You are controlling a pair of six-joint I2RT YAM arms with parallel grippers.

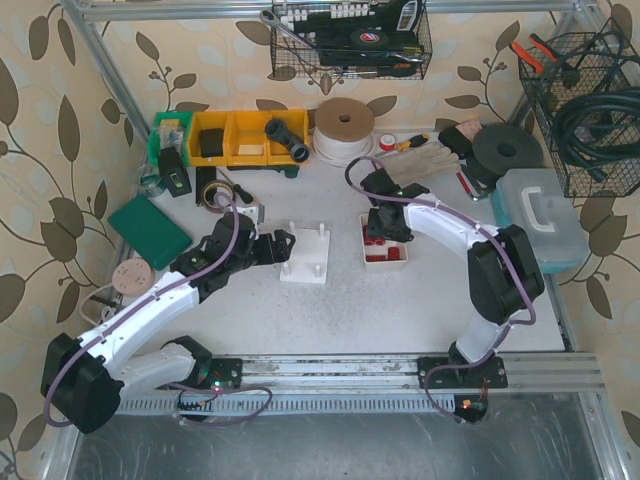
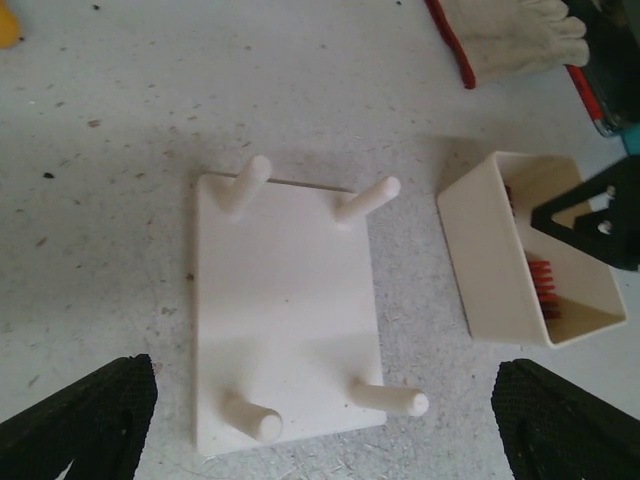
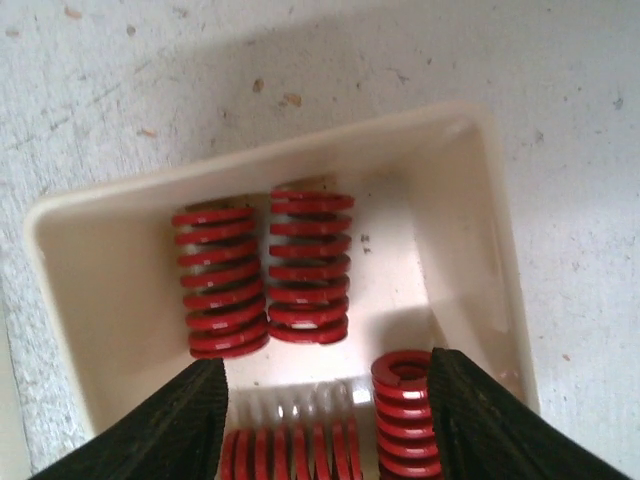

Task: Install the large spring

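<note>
Several red coil springs lie in a cream tray point(image 3: 470, 200). Two of them point(image 3: 220, 280) rest side by side at its far end, one point(image 3: 290, 450) lies crosswise near me, and one point(image 3: 405, 410) sits below my right finger. My right gripper point(image 3: 325, 375) hangs open inside the tray, and its pads touch nothing. A white board point(image 2: 285, 310) with four pegs lies flat beside the tray point(image 2: 490, 250). My left gripper point(image 2: 325, 385) is wide open over the board's left edge and holds nothing. From above, the left gripper point(image 1: 278, 246) is at the board point(image 1: 305, 262) and the right gripper point(image 1: 385, 228) over the tray point(image 1: 366, 245).
A thin pale reflection point(image 3: 310, 405) lies in the tray between the red springs. Behind stand yellow bins point(image 1: 245, 135), a tape roll point(image 1: 343, 125), a glove point(image 2: 510, 35) and a blue case point(image 1: 540, 215). A green pad point(image 1: 150, 230) lies at the left.
</note>
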